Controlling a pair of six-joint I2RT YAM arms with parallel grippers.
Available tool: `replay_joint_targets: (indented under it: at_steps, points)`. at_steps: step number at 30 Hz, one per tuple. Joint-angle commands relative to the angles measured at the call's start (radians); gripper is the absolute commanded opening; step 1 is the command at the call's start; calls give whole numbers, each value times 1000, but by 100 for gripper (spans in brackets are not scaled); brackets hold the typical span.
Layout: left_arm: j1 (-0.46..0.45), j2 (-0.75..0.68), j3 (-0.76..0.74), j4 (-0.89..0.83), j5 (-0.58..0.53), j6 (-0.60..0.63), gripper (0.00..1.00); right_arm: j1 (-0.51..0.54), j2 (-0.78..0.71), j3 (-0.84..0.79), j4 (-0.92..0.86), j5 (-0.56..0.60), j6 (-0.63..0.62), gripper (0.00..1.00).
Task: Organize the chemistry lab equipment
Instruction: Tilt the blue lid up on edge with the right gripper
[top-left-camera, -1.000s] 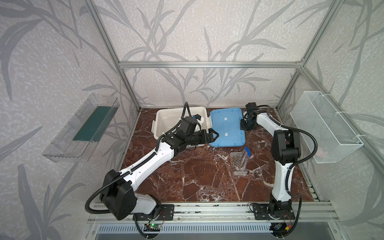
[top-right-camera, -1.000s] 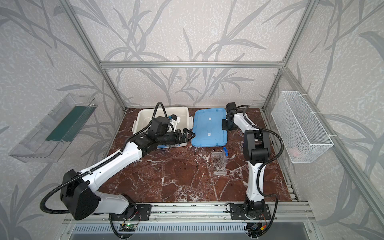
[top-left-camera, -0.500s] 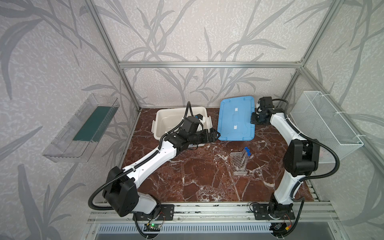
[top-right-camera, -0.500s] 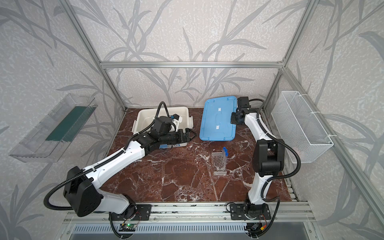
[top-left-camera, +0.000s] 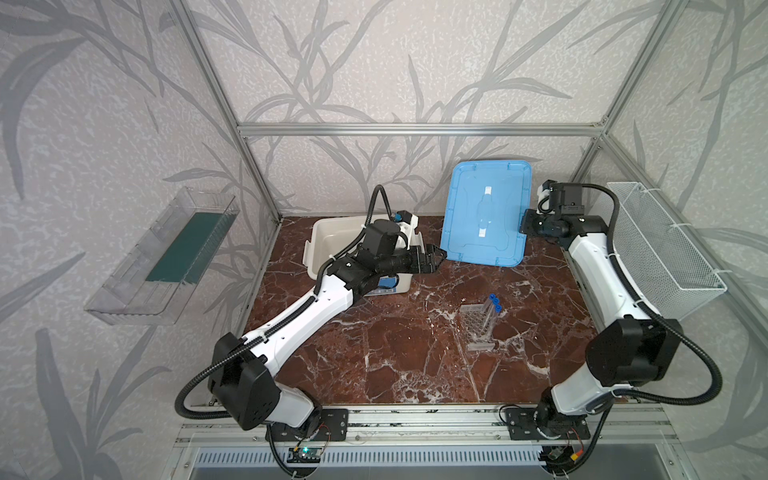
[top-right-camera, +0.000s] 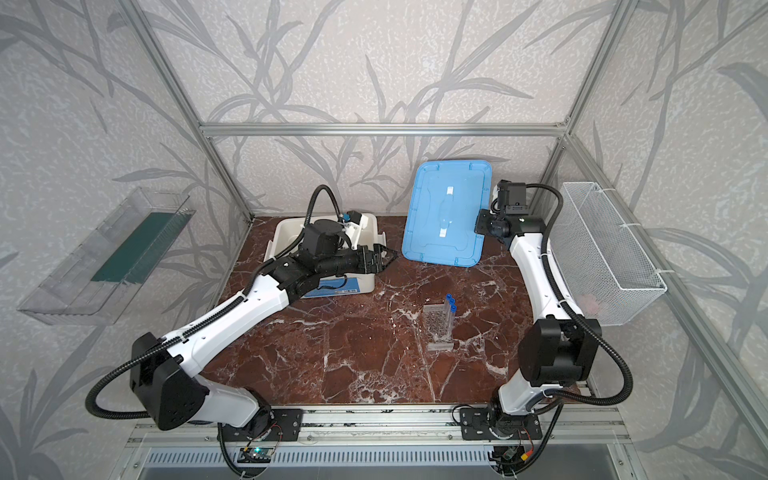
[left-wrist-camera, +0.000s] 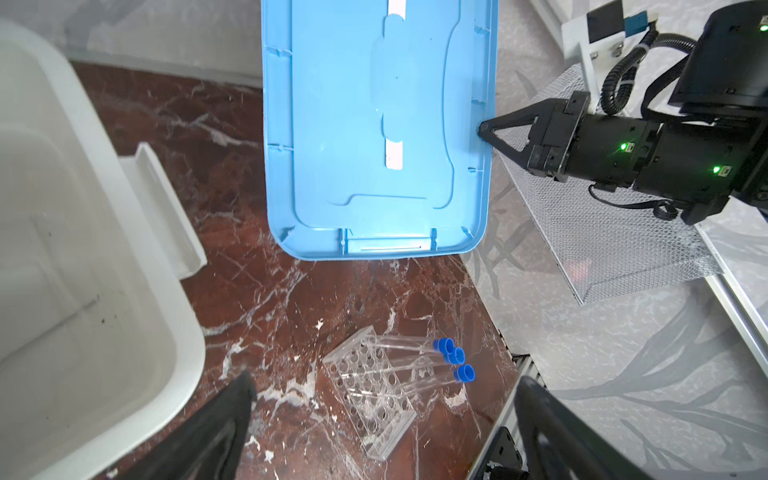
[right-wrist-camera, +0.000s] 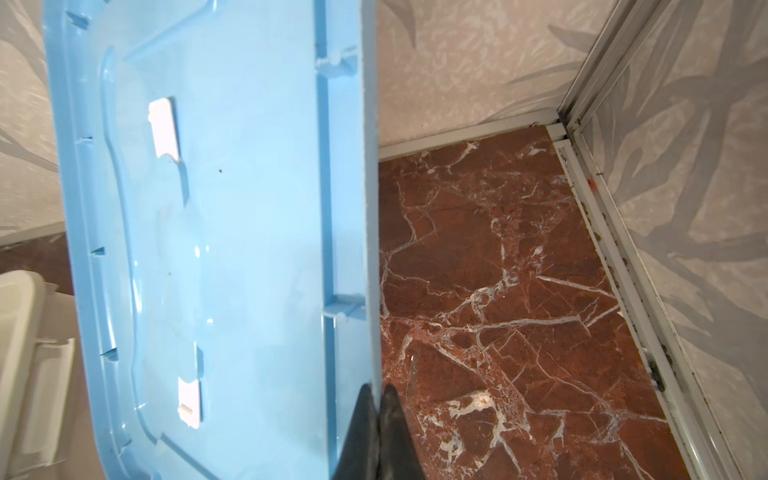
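Your right gripper (left-wrist-camera: 484, 134) had its jaws pinched tight on the rim of the blue lid (top-left-camera: 484, 216), midway along one long side; in the right wrist view the two dark tips met on that edge. The lid was held steeply tilted at the back of the table (top-left-camera: 395, 353), its inner face towards the cameras in both top views and its top edge up in the air; whether its low edge touched the table could not be told.

Your left gripper (top-left-camera: 436, 258) hung with its jaws spread wide and nothing between them; it sat just past the right end of the open white box (top-left-camera: 318, 226), close to the lid's lower left corner but apart from it. The box lay at the back left of the table, partly under your left arm.

The clear honeycomb-holed rack (top-left-camera: 473, 328) stood on the table right of centre, nearer you than the lid and well apart from both grippers; three clear blue-capped tubes (left-wrist-camera: 453, 358) stood in holes along one side of it, leaning, their caps close together.

A wire basket (top-left-camera: 665, 249) hung on the right wall; a clear tray (top-left-camera: 166, 253) hung on the left wall.
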Motion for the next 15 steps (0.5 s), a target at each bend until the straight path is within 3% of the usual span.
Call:
replay_joint_targets:
  at_steps: [1,9,15]
  points:
    - [23,7,56,65,30,67,99,1,-91,21,10,-89,21,0]
    - [85,41,125,101,115,86,99,1,-268,-46,31,-237,75,0]
    - [85,73,191,31,107,117,97,1,-328,-78,11,-325,90,0]
